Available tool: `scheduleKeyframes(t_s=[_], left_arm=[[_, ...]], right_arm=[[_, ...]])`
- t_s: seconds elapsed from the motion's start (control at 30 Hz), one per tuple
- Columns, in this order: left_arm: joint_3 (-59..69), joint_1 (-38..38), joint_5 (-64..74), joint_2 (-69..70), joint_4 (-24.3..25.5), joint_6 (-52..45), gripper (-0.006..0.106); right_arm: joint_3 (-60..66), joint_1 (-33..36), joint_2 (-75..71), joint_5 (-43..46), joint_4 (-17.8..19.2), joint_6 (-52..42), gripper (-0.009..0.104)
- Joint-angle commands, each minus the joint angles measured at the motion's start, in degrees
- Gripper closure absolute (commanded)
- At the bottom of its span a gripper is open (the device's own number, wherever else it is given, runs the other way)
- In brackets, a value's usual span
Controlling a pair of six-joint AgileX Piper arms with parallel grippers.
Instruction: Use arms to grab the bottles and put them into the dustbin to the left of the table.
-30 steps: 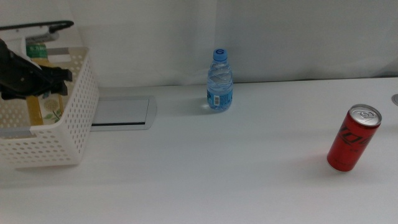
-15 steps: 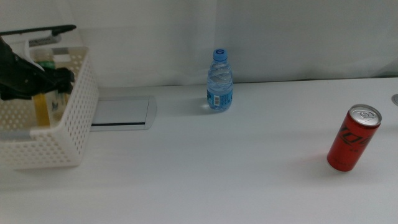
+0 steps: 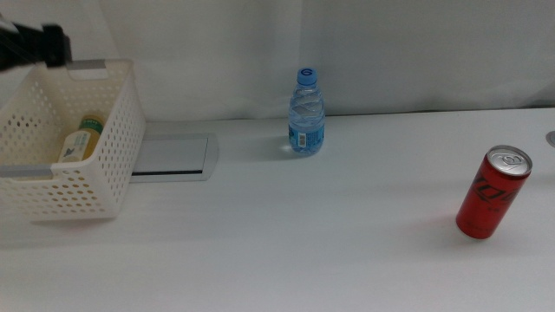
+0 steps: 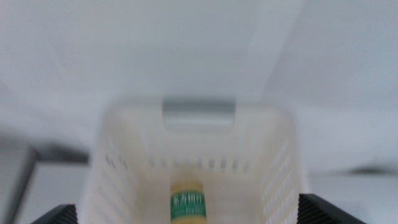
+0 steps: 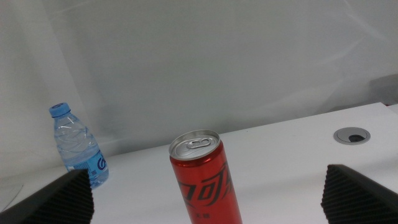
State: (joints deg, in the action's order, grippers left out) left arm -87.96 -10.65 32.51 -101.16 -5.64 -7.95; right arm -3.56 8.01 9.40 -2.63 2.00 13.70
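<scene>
White table [image 3: 286, 234], tea bottle [image 3: 78, 139] now lying in dustbin [image 3: 104, 169], left tool [image 3: 39, 43] risen clear

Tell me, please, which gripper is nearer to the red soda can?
The right. Its wrist view shows the red soda can standing close ahead between its open jaws, while the left gripper hangs above the dustbin at the table's far left.

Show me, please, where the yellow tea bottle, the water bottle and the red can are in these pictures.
yellow tea bottle [image 3: 80, 139]: middle view, on its label, lying in the basket.
water bottle [image 3: 306, 117]: middle view, on its clear body.
red can [image 5: 204, 181]: right wrist view, on its red side.
</scene>
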Motion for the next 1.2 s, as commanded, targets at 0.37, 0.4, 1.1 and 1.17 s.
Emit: scheduleKeyframes(t_s=[0.37, 0.4, 1.1, 1.17], left_arm=[[1.3, 5.8, 1.6, 24.2, -2.8, -1.5, 0.008], [2.2, 7.2, 0.8, 25.7, -2.8, -1.5, 0.008], [60.3, 34.6, -40.7, 51.2, -2.8, -1.7, 0.008], [64.6, 36.6, -45.7, 50.5, -2.8, -1.5, 0.008]], right_arm=[[0.3, 0.1, 0.0, 0.0, 0.5, -0.2, -0.005], [0.3, 0.1, 0.0, 0.0, 0.6, -0.2, -0.005], [0.3, 0.1, 0.0, 0.1, 0.6, -0.2, -0.005], [0.3, 0.1, 0.0, 0.1, 0.6, -0.2, -0.005]])
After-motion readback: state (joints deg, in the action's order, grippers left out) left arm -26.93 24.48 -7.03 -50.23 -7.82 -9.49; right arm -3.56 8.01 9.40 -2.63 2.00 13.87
